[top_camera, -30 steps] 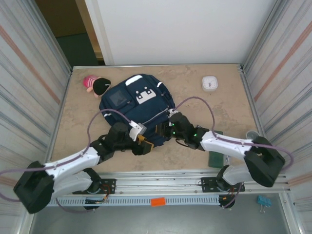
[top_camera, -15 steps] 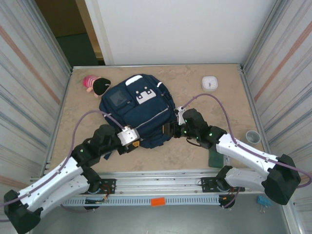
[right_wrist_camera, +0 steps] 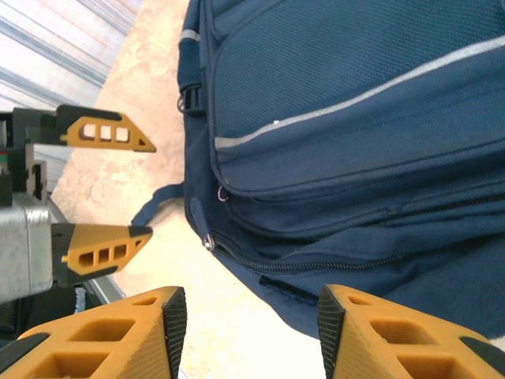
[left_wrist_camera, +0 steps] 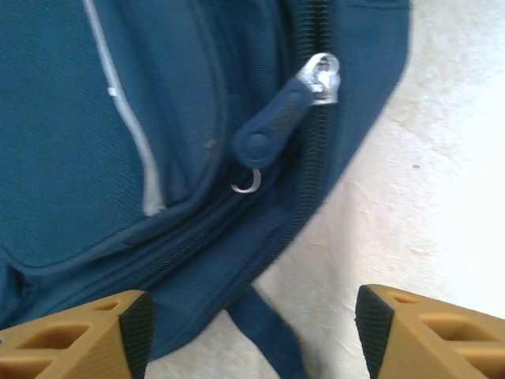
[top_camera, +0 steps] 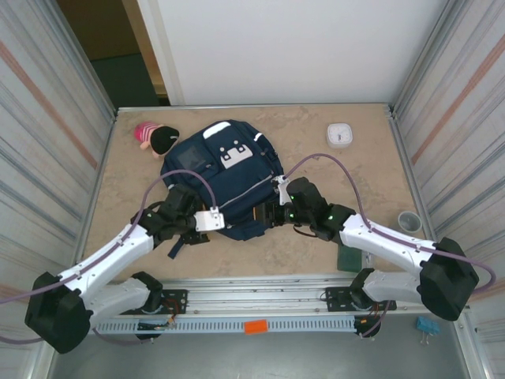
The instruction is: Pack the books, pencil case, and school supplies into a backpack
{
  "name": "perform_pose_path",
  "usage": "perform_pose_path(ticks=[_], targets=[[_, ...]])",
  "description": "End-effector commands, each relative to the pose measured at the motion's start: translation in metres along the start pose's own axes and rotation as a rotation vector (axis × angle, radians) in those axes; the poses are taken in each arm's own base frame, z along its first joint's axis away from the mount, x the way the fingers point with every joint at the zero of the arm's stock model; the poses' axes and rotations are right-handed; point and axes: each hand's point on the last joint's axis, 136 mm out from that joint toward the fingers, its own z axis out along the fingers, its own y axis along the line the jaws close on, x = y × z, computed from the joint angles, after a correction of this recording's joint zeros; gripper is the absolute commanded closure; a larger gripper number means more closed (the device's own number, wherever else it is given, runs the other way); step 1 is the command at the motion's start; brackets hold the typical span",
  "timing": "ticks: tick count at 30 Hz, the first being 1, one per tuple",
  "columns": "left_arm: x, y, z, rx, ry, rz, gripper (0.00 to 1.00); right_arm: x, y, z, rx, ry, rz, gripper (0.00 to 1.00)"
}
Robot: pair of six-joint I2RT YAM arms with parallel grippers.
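Flanking near edge of backpack point(top_camera: 225, 178): left tool point(left_wrist_camera: 252, 316) wide, empty, near zipper pull point(left_wrist_camera: 272, 130); right tool point(right_wrist_camera: 251, 308) part open, empty.

The large navy-blue backpack point(top_camera: 225, 178) is of woven cloth, matt, with a coarse grain. Its pale trim stripe point(left_wrist_camera: 148, 189) looks smoother. At 1 o'clock in the left wrist view, the silvery zipper slider point(left_wrist_camera: 319, 75) is shiny metal, and its navy pull tab point(left_wrist_camera: 268, 134) looks like smooth, rubbery plastic. The beige table point(top_camera: 316, 158) has a matt, stone-like top.
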Motion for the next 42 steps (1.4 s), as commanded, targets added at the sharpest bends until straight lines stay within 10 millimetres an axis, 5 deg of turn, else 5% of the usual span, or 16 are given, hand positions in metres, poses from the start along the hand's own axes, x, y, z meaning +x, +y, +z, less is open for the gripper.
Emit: perform_pose_path(ticks=[1, 13, 18, 21, 30, 36, 42], targets=[[-0.020, 0.000, 0.007, 0.035, -0.139, 0.093, 0.31, -0.002, 0.003, 0.000, -0.027, -0.038, 0.007, 0.52], [-0.012, -0.026, 0.033, 0.160, -0.137, 0.094, 0.45, -0.005, -0.007, -0.018, -0.036, -0.097, 0.033, 0.48], [-0.021, -0.020, 0.031, 0.166, -0.151, 0.018, 0.87, -0.006, -0.012, -0.031, -0.035, -0.135, 0.030, 0.46], [-0.046, -0.026, 0.019, 0.182, -0.233, 0.016, 0.99, -0.002, -0.014, -0.033, -0.034, -0.119, 0.017, 0.45], [-0.119, -0.015, -0.022, 0.026, -0.604, -0.151, 1.00, 0.002, 0.004, -0.028, -0.074, -0.036, -0.102, 0.40], [-0.117, -0.023, -0.012, 0.009, -0.634, -0.178, 1.00, 0.005, 0.029, -0.017, -0.163, 0.028, -0.204, 0.37], [-0.119, -0.027, -0.012, 0.007, -0.651, -0.165, 1.00, 0.011, 0.027, 0.004, -0.081, 0.108, -0.373, 0.35]])
